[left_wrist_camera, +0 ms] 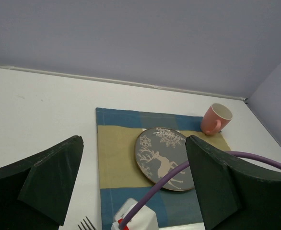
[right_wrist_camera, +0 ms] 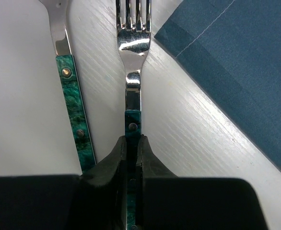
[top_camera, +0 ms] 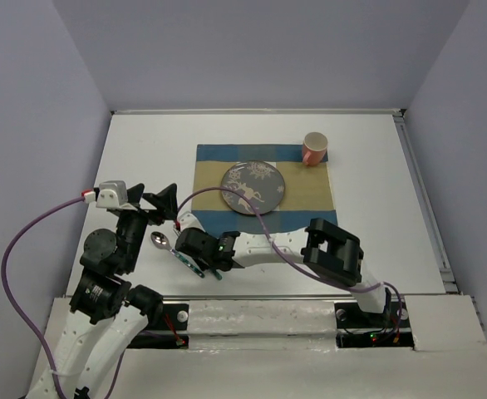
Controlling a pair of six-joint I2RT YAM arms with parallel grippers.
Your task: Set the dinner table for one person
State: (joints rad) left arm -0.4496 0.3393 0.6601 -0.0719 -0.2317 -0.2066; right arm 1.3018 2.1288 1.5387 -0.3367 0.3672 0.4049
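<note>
Just left of the checked placemat (top_camera: 310,195) on the white tabletop (top_camera: 144,150), right pincer (right_wrist_camera: 132,143) grips the fork (right_wrist_camera: 133,48) by its green handle, likely to lay it beside the plate, while left pincer (left_wrist_camera: 133,143) hangs wide, holding nothing

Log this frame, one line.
right claw: shut on fork, beside spoon, left of placemat; left claw: open, empty; plate: on placemat; mug: placemat corner
</note>
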